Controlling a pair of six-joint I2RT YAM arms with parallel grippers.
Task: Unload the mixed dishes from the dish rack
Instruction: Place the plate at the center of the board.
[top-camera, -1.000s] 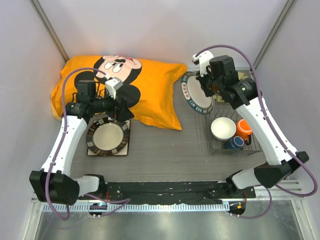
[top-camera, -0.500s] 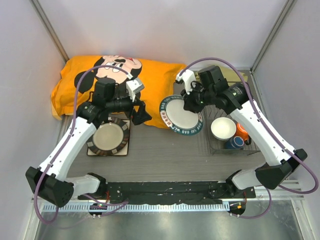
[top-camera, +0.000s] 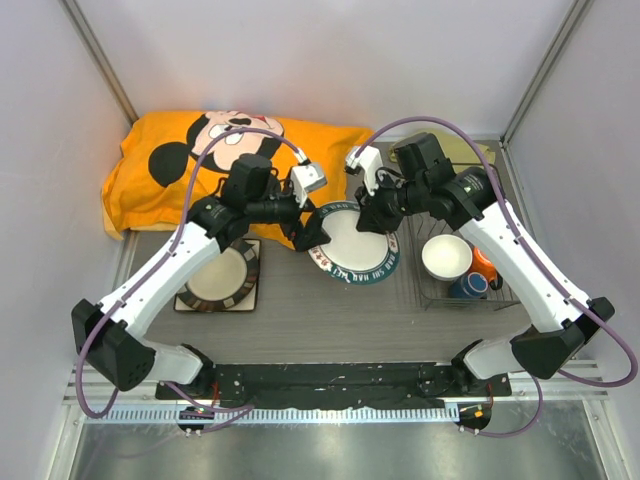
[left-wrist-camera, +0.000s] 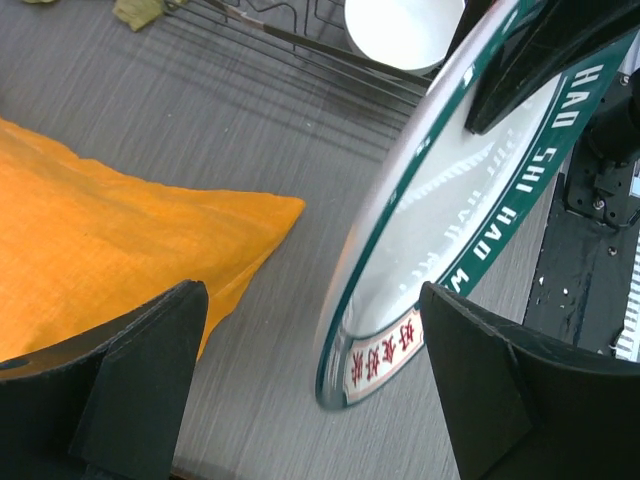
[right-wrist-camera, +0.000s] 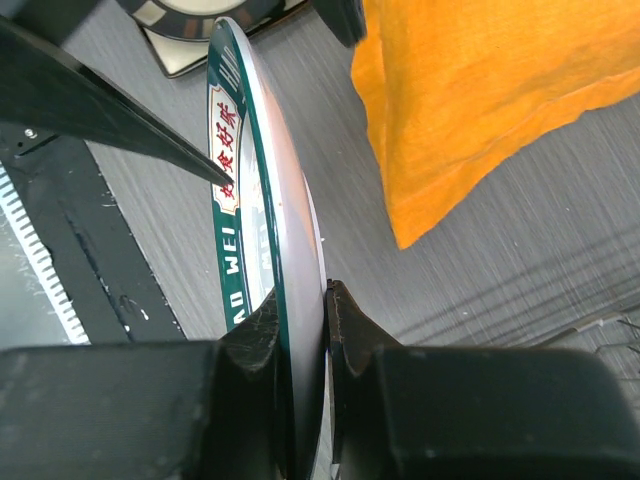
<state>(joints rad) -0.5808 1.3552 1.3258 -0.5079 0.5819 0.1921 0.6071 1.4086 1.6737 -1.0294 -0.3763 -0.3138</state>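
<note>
Top external: orange pillow (top-camera: 320, 160) beside patterned plate (top-camera: 350, 246)

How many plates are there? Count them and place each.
3: green-rimmed plate in the right gripper, mid-table; round brown plate atop the square plate, left. None seem hidden.

Lifted the white plate with dark patterned rim (top-camera: 350, 243) from above the dish rack (top-camera: 430, 290) by the right edge out over mid-desk, pinched in the right gripper (top-camera: 378, 212). Swung the left gripper (top-camera: 318, 232) from over the round brown dark-rimmed plate (top-camera: 215, 275) rightward, fingers now spread astride the white plate's rim.
</note>
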